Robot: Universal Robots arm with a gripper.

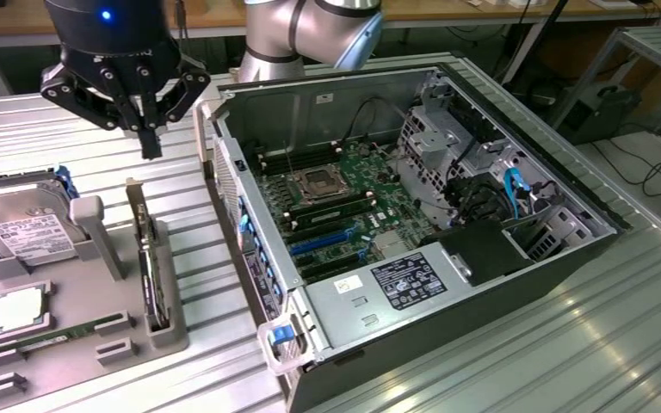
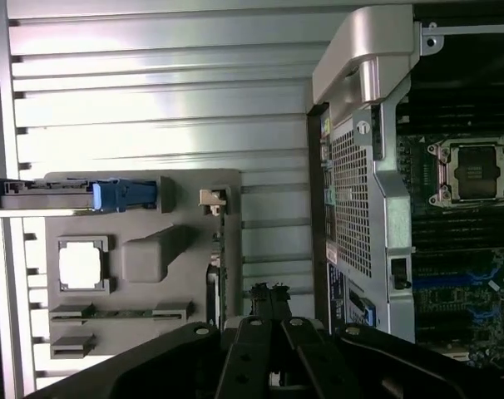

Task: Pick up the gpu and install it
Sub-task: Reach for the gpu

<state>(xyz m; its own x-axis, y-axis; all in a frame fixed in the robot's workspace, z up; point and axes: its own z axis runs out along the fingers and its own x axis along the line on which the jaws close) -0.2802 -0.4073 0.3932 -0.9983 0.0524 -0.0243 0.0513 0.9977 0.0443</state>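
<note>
Above the gpu (image 1: 145,251), the arm (image 1: 113,30) points straight down, fingers (image 1: 151,139) closed.

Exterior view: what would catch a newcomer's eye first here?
The open computer case lying on its side dominates the middle and the exterior view's right, with its green motherboard exposed. At the upper left the black gripper hangs, jaws closed, near a grey holder. The gpu stands on edge in that holder, which also carries a hard drive.

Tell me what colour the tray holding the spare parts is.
The tray is plain grey, clearest in the wrist view.
</note>
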